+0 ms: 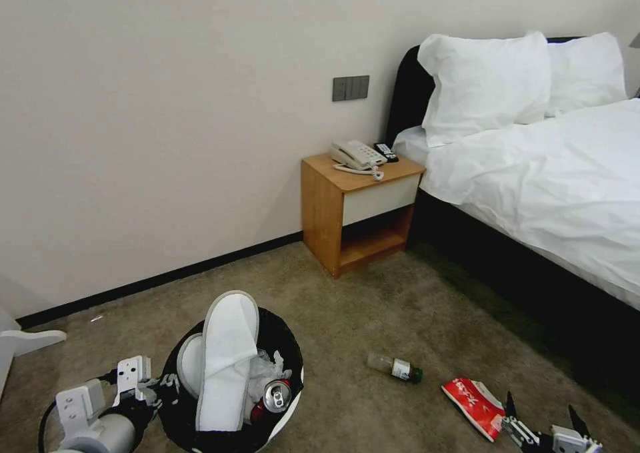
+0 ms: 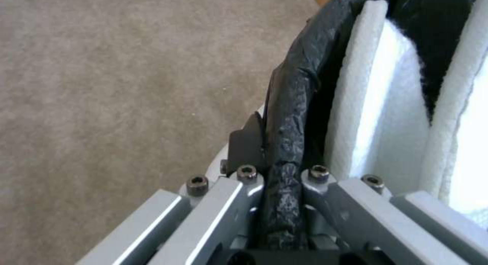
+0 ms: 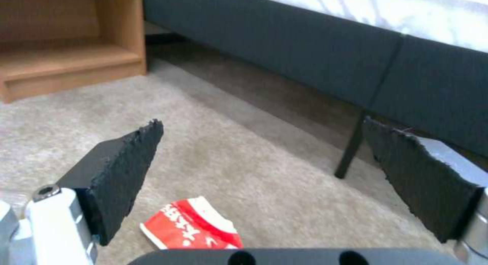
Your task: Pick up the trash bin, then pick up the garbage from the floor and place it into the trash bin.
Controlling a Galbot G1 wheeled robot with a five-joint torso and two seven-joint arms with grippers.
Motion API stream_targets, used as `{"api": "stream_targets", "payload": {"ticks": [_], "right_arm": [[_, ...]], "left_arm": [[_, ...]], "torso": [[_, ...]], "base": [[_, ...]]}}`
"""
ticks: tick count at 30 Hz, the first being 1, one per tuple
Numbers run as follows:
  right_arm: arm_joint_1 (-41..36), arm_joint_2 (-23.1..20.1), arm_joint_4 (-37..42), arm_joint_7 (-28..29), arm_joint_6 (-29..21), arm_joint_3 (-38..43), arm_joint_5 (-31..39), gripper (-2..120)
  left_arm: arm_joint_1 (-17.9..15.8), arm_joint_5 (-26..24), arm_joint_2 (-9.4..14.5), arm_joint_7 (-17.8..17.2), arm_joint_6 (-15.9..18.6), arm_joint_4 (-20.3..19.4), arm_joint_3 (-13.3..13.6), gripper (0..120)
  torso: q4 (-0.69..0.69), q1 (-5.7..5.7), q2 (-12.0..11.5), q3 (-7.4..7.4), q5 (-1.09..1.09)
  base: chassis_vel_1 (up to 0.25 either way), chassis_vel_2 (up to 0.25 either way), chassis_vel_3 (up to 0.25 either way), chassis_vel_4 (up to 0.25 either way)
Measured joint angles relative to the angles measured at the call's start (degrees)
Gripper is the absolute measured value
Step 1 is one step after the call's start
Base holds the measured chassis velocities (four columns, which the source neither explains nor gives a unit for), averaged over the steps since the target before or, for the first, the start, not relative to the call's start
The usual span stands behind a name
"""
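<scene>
The trash bin point(image 1: 288, 348), white with a black bag over its rim point(image 2: 296, 85), hangs low at the left. My left gripper point(image 1: 159, 390) point(image 2: 284, 162) is shut on that rim. Inside stand two white slippers point(image 1: 228, 353) point(image 2: 379, 116), with tissues point(image 1: 267, 368) and a red can point(image 1: 275, 396) beside them. On the carpet lie a clear bottle point(image 1: 395, 368) and a red packet point(image 1: 475, 405) point(image 3: 196, 228). My right gripper point(image 1: 543, 418) point(image 3: 262, 124) hovers open just right of the packet and a little above it, holding nothing.
A wooden nightstand point(image 1: 353, 206) with a phone point(image 1: 357, 155) stands against the wall. The bed point(image 1: 553, 173) runs along the right, its dark frame and leg point(image 3: 350, 150) close to my right gripper. A white object point(image 1: 27, 342) sits at the left edge.
</scene>
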Motion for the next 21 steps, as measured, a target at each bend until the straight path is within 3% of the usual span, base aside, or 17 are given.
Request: {"api": "stream_targets", "payload": {"ticks": [11, 16, 21], "right_arm": [[-0.9, -0.29, -0.06, -0.83, 0.57, -0.04, 0.08, 100], [-1.44, -0.42, -0.01, -2.35, 0.56, -0.49, 0.47, 100], [-1.44, -0.35, -0.75, -3.52, 0.57, -0.6, 1.05, 100]], "left_arm": [[0.2, 0.06, -0.09, 0.01, -0.07, -0.17, -0.05, 2], [0.26, 0.06, -0.16, 0.0, -0.32, -0.18, -0.27, 2], [0.4, 0.01, -0.18, 0.01, -0.36, -0.27, -0.36, 2]], "torso": [[-0.04, 0.0, 0.0, 0.0, 0.0], [0.04, 0.0, 0.0, 0.0, 0.0], [-0.01, 0.0, 0.0, 0.0, 0.0]], "base": [[-0.073, -0.083, -0.075, -0.07], [-0.008, -0.009, -0.013, -0.006], [0.0, 0.0, 0.0, 0.0]]}}
